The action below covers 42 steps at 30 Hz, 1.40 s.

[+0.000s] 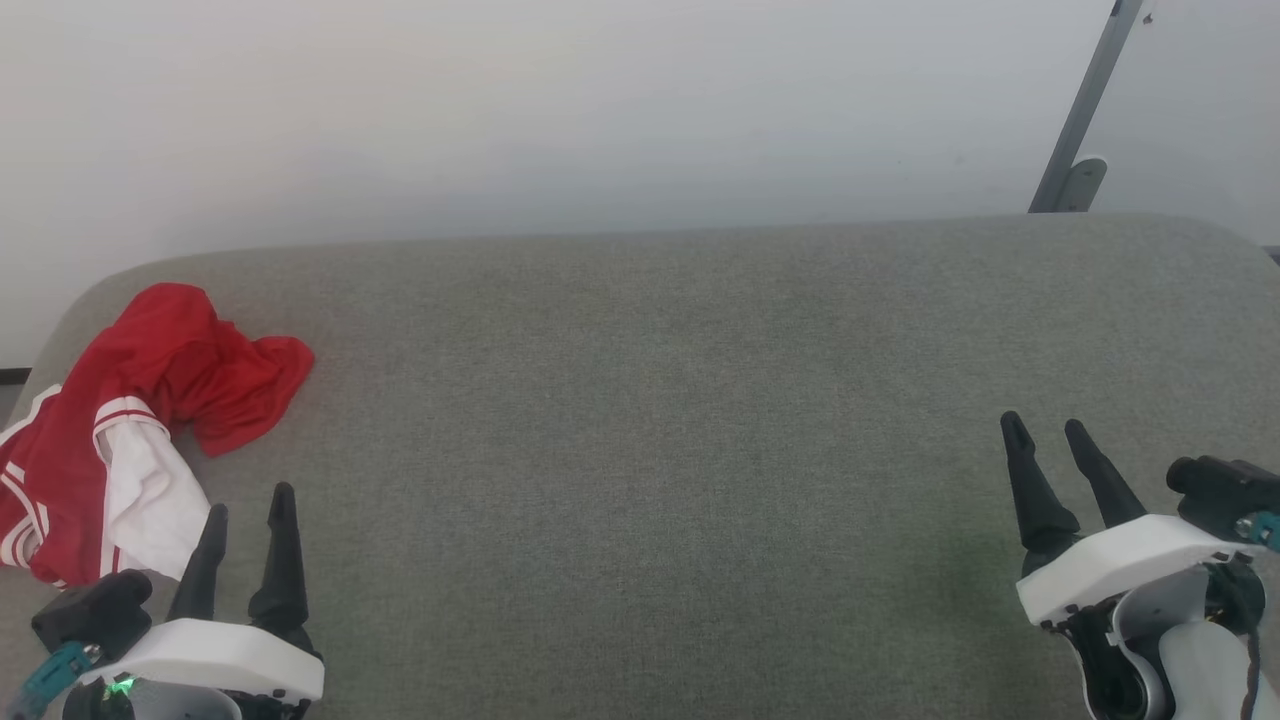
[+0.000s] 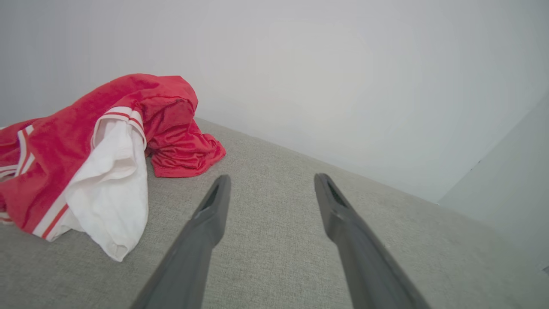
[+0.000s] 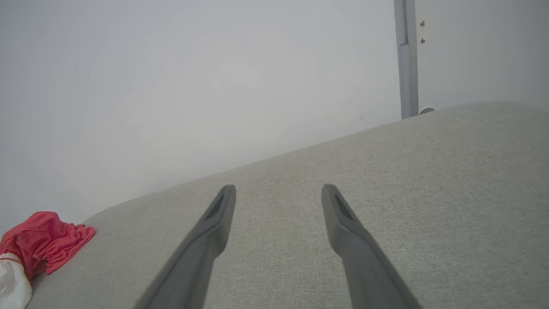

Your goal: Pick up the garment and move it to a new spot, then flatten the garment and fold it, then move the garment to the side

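1. The garment (image 1: 150, 380) is lying crumpled at the far-left corner of the table (image 1: 640, 450). Its red cloth is bunching into a mound, and a white sleeve with red-and-white striped trim is spilling toward the near edge.
2. The left end effector (image 1: 250, 500) is sitting at the near left, with its white wrist housing at the bottom edge of the head view. Its two dark fingers are pointing toward the far side.
3. Those fingers are standing apart and gripping nothing. In the left wrist view, the white sleeve is lying just beside the left-hand finger, with a strip of grey table showing between them.
4. The right end effector (image 1: 1043, 422) is sitting at the near right, well apart from the garment. Its fingers are leaning slightly to the left as they reach toward the far side.
5. Its fingers are likewise spreading wide with nothing between them, and bare grey table is showing in the gap in the right wrist view.
6. Both arms are holding low over the table; no fingertip is touching the surface.
7. A pale wall (image 1: 500, 120) is rising behind the table, and a grey metal bar (image 1: 1085, 110) is leaning against it at the far right.
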Available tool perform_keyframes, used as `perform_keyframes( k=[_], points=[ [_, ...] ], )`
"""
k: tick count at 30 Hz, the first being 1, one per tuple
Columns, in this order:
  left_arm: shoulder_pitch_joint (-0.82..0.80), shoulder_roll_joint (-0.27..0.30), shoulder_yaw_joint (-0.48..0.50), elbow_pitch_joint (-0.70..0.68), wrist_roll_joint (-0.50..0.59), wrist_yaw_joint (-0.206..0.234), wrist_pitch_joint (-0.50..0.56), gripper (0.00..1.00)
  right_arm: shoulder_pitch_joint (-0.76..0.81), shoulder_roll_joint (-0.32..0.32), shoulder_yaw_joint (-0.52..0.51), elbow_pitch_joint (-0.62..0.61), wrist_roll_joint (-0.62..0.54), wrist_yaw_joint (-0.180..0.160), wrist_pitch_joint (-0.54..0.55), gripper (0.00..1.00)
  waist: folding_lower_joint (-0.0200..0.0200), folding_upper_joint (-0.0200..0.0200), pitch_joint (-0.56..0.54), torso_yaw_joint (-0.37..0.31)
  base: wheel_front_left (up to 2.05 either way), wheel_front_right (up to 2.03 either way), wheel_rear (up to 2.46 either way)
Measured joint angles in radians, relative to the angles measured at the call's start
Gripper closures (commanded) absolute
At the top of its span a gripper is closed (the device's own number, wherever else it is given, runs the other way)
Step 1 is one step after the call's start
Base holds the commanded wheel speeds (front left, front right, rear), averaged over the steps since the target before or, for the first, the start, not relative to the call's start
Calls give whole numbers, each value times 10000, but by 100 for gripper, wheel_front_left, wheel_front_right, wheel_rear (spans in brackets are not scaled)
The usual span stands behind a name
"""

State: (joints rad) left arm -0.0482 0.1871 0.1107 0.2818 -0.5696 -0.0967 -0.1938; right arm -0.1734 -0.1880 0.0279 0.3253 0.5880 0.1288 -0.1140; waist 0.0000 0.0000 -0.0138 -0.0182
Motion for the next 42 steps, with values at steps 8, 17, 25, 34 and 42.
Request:
perform_keyframes(
  k=[8, 17, 25, 34, 42],
  points=[
    [40, 12, 79, -33, 543, -48, -163, 0, 2, -10, 36, -35, -564, 2, -94, 0, 0, 0, -25, -23, 0, 0, 0],
    [58, 48, 163, -84, 1081, -65, -330, 0, 4, -27, 46, -69, -1103, 2, -196, 0, 0, 0, -37, -54, 0, 0, 0],
    [88, 94, 201, -81, 1592, -98, -470, 0, 16, -61, 40, -90, -1580, 4, -307, 0, 0, 0, -44, -106, 0, 0, 0],
    [186, 178, 236, -54, 2071, -146, -640, 0, 41, -90, 46, -119, -2127, 6, -414, 0, 0, 0, -43, -166, 0, 0, 0],
    [195, 188, 255, -84, 2194, -153, -679, 0, 79, -84, 8, -198, -2293, 8, -443, 0, 0, 0, -32, -165, 0, 0, 0]
  ],
)
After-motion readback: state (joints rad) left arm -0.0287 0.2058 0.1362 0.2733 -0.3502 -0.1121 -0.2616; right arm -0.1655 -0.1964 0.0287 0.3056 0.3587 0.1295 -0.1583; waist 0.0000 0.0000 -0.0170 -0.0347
